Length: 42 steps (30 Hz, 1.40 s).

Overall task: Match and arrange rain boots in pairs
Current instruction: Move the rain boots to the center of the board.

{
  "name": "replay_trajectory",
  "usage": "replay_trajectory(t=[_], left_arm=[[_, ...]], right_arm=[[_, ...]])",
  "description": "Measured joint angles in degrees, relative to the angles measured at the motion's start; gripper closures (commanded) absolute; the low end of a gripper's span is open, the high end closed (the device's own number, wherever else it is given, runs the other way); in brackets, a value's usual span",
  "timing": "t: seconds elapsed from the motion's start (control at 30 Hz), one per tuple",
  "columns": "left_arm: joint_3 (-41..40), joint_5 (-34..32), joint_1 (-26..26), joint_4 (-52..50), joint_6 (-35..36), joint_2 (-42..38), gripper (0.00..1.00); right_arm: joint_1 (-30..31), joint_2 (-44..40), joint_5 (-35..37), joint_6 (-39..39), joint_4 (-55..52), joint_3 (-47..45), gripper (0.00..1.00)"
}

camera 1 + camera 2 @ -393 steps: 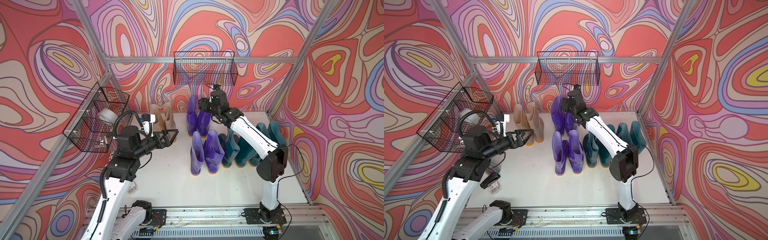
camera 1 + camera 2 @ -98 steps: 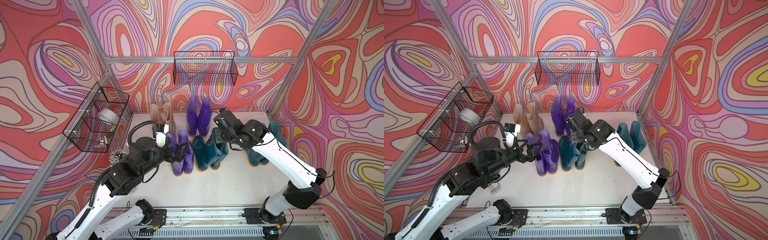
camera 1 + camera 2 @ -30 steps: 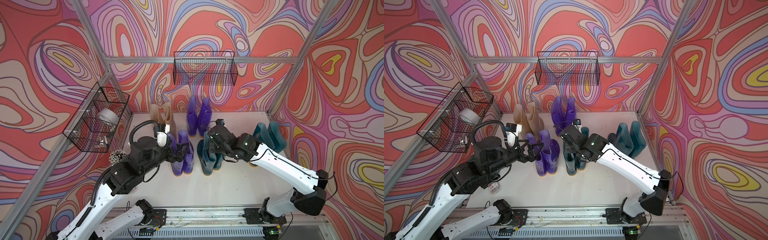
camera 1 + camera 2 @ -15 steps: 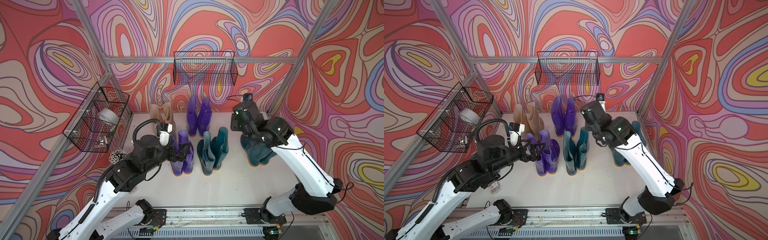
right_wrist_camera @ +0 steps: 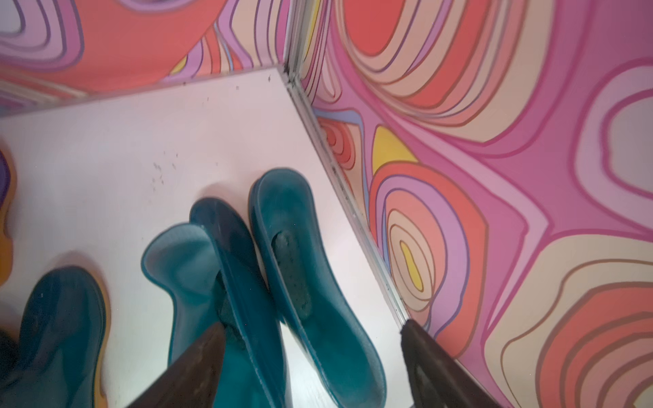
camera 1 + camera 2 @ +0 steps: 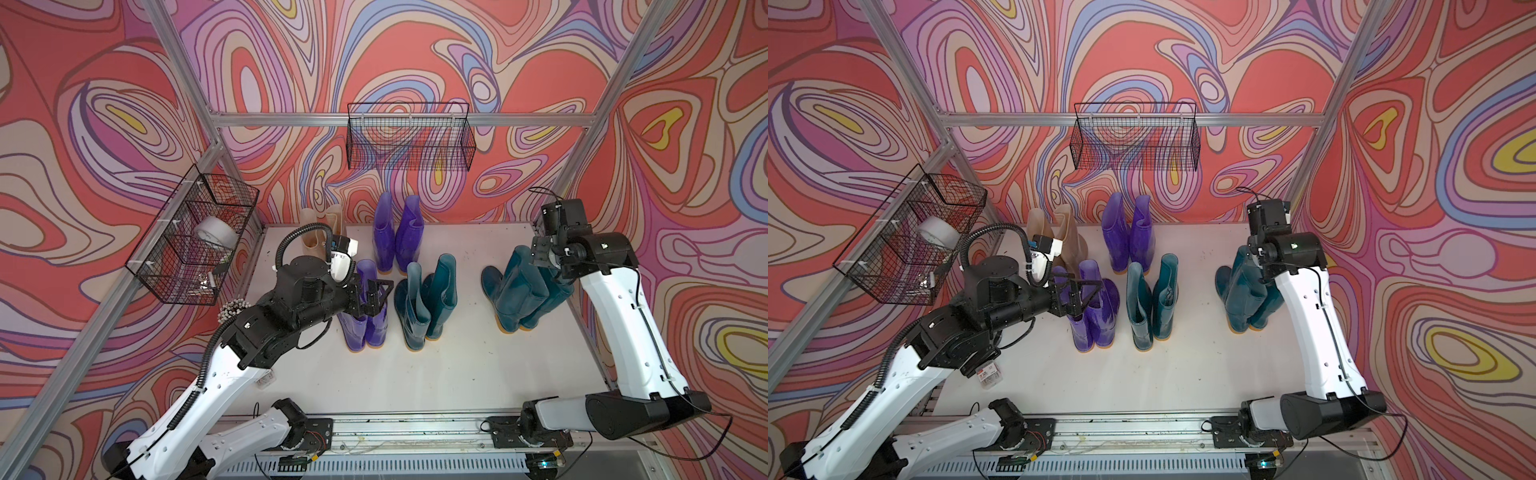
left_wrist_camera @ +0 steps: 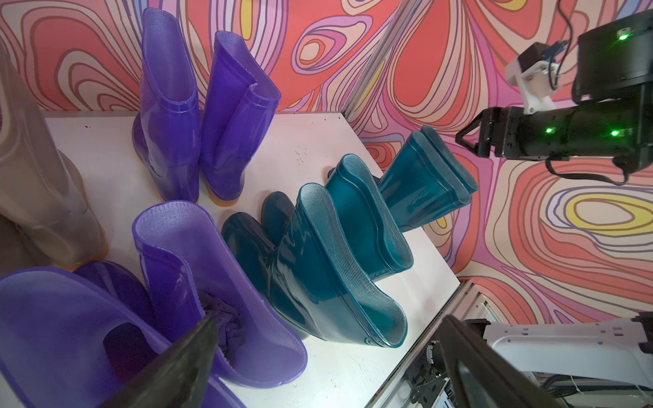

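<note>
Because same-colour boots are going together, the rain boots (image 6: pixel 442 291) are standing in five pairs on the table (image 6: pixel 457 374). The left gripper (image 6: pixel 376 297) is hanging wide open over the front purple pair (image 6: pixel 376 332), gripping nothing. The right gripper (image 6: pixel 540 253) is hovering open over the teal pair (image 6: pixel 511 291) by the side wall (image 6: pixel 665 208), gripping nothing. That wall is crowding it.

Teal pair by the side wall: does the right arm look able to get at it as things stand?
Probably yes: the right gripper hangs just above the teal pair, fingers apart, and nothing stands between them.
</note>
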Motion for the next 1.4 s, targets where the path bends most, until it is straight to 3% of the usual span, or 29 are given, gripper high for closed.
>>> replay_trajectory(t=[0.3, 0.43, 0.53, 0.73, 0.77, 1.07, 1.4], left_arm=[[0.0, 1.0, 0.0, -0.6, 0.5, 0.5, 0.00], [-0.2, 1.1, 0.0, -0.6, 0.3, 0.2, 0.00], [-0.5, 1.1, 0.0, -0.5, 0.3, 0.2, 0.00], [-0.8, 0.9, 0.0, -0.6, 0.3, 0.0, 0.00], [-0.8, 0.7, 0.0, -0.6, 0.4, -0.1, 0.00], [-0.7, -1.3, 0.0, -0.7, 1.0, -0.5, 0.00], [0.0, -3.8, 0.0, -1.6, 1.9, -0.3, 0.00]], right_arm=[[-3.3, -2.0, -8.0, -3.4, 2.7, -9.6, 0.21], [-5.1, -0.8, -11.7, -5.2, 4.2, -10.2, 0.27], [-6.8, 0.2, -16.5, -6.5, 5.3, -10.2, 0.43], [-7.1, 1.3, -21.8, -7.4, 6.2, -10.1, 0.97], [-7.1, 1.3, -21.9, -7.4, 6.2, -10.1, 1.00], [-7.3, 2.7, -23.5, -5.4, 6.6, -6.8, 1.00], [-6.4, 19.5, -27.8, -4.0, 7.2, 11.7, 1.00]])
